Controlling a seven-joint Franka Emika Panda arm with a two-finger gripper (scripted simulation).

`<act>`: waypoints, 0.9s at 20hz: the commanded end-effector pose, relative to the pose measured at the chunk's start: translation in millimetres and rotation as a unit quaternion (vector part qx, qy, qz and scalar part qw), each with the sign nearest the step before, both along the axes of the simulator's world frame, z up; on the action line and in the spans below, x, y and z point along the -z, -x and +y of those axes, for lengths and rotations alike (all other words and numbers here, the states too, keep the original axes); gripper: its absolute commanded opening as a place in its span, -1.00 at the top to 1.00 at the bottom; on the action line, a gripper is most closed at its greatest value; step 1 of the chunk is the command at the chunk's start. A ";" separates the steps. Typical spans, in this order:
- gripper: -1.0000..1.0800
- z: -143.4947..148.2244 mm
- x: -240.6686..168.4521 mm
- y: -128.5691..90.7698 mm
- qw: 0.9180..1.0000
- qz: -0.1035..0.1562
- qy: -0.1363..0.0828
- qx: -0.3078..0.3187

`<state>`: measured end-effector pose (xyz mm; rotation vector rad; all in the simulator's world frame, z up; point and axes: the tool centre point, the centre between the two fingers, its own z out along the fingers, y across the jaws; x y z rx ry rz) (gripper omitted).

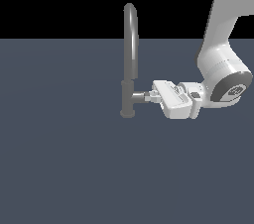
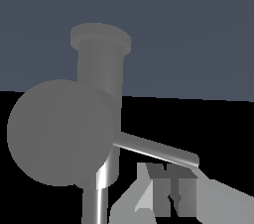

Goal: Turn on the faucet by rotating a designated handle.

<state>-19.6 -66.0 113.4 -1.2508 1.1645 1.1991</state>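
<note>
The white gripper (image 1: 149, 97) sits level at the side stub of the smooth grey faucet (image 1: 130, 44); a thin metal handle (image 2: 156, 150) juts nearby. Finger spacing can't be judged.

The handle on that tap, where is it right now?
In the exterior view, the handle sticks out sideways from the faucet base toward the exterior view's right, low near the floor, with the gripper right at its tip.
</note>
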 end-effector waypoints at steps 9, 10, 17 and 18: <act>1.00 -0.1 34.7 0.9 1.000 0.006 -0.001 0.000; 1.00 -0.1 39.2 0.4 1.000 0.007 -0.001 0.001; 1.00 -0.3 69.7 -2.4 1.000 0.018 0.000 0.002; 1.00 -0.3 73.9 -2.8 1.000 0.020 0.000 0.003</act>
